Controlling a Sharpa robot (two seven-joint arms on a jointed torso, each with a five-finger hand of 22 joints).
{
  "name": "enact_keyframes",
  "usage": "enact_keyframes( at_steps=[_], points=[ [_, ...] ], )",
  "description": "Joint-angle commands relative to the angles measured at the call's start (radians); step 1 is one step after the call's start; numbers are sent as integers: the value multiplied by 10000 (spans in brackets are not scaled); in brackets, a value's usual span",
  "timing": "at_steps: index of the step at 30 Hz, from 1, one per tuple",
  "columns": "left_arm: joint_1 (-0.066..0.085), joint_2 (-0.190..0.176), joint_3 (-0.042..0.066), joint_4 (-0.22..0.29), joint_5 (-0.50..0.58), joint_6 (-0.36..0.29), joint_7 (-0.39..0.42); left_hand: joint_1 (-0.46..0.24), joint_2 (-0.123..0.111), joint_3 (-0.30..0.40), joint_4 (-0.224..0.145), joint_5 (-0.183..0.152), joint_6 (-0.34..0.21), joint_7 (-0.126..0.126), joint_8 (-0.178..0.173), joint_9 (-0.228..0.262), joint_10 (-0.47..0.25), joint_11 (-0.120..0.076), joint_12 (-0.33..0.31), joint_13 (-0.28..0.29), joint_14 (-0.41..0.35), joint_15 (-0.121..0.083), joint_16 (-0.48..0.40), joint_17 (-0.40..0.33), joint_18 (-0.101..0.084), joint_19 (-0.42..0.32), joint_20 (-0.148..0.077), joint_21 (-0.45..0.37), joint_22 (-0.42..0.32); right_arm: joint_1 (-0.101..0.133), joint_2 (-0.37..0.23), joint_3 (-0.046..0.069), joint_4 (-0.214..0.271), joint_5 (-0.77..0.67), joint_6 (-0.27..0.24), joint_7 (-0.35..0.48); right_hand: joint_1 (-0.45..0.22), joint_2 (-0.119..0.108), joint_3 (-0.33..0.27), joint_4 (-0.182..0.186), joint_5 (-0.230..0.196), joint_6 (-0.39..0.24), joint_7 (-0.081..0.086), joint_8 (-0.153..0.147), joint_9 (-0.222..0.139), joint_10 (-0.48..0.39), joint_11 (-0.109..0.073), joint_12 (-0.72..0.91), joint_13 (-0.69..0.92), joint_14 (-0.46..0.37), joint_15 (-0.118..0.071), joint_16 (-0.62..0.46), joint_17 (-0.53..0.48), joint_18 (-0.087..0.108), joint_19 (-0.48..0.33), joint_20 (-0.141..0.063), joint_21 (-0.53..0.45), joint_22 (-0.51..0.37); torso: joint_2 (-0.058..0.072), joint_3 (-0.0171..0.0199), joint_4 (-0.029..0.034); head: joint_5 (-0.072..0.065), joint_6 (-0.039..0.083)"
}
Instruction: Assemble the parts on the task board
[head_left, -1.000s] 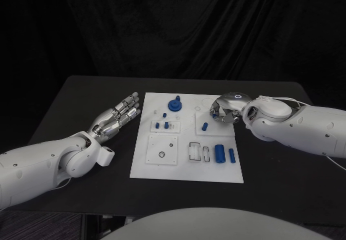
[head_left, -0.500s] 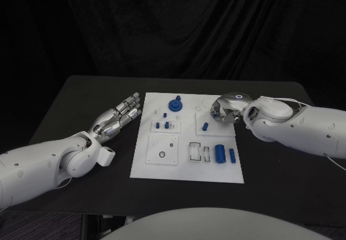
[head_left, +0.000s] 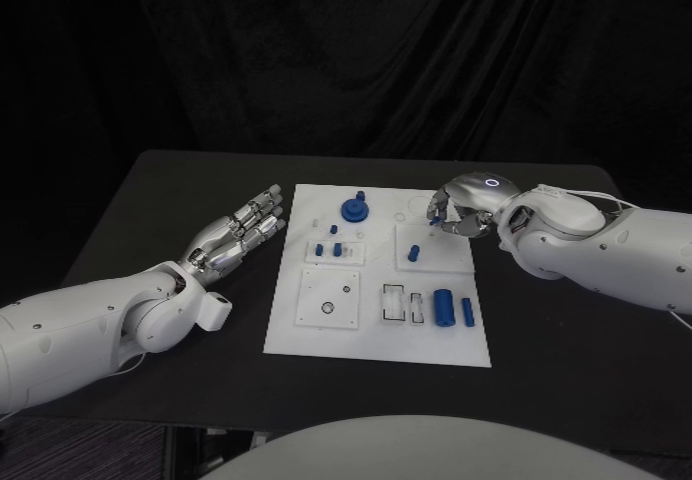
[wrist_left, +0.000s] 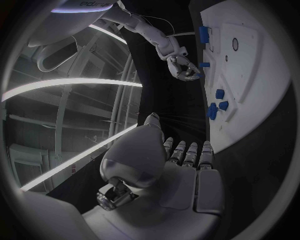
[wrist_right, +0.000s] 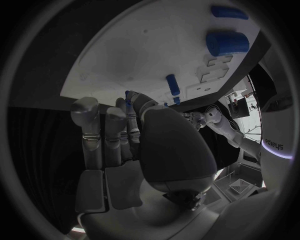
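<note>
A: Nearest the robot, at 6 o'clock on the task board (head_left: 375, 340), what lies there?

B: Two blue cylinders (head_left: 444, 304), side by side toward 4 o'clock, just beside an outlined slot.

A: And the left hand (head_left: 238, 232)?

B: At 9 o'clock, just off the board's edge, fingers stretched out flat and close together, holding nothing.

A: Further out?

B: A blue round part (head_left: 352, 209) stands near 12 o'clock. The right hand (head_left: 464, 206) hovers at 2 o'clock, fingers curled in, pinching a small blue peg (wrist_right: 129, 96) at the fingertips.
</note>
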Motion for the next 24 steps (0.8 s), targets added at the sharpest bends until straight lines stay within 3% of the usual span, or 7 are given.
enact_keyframes(
  at_steps=[1,6,12,18,24],
  points=[
    [-19,26,9,18,8,74,1365,117,8,52,16,44,-21,82,36,12,14,66,-20,2,-4,47,-36,-16,-79,3,57,7,20,201,-127,10,278,26,-389,86,-50,54,-18,46,-79,65,21,80,1536,73,16,-41,-28,76,-13,55,14,-42,49,-5,56,1022,-5,-10,17,39,1],
    [-19,27,9,28,8,48,1344,139,37,67,25,46,6,147,41,16,22,115,-5,6,-4,83,-36,-16,-75,11,100,13,37,492,-410,8,965,27,-151,42,-64,59,-1,96,-106,10,25,81,1643,68,33,-135,-77,73,-1,50,9,-43,46,0,42,1020,-21,-20,25,81,1],
    [-20,65,8,14,8,32,1333,147,51,72,28,45,15,200,43,18,32,161,12,10,-4,102,-36,-16,-66,16,133,16,48,613,-583,-2,2252,26,376,-45,-61,57,6,118,-118,-49,52,64,1710,69,61,-203,-113,58,24,31,-8,-38,26,14,-26,1007,-22,-15,28,202,1],
    [-20,74,8,44,8,12,1308,154,74,81,30,53,20,260,43,19,48,236,38,17,-4,122,-36,-16,-52,23,168,21,62,481,-209,-6,3073,-730,1056,-177,-10,35,30,102,-103,-165,104,-3,1782,45,99,-309,-165,14,55,-19,-58,-33,-6,36,-95,997,-23,-19,5,476,1],
    [-20,100,8,54,8,-1,1297,154,78,82,31,51,20,275,43,19,52,258,44,19,-4,127,-36,-16,-48,26,176,23,67,245,485,-6,3110,-1480,1517,-256,-55,24,67,187,-244,-314,118,-185,1790,-31,142,-549,-278,-98,90,-154,-189,-3,-96,73,-309,958,3,-13,-12,709,1]
  ],
)
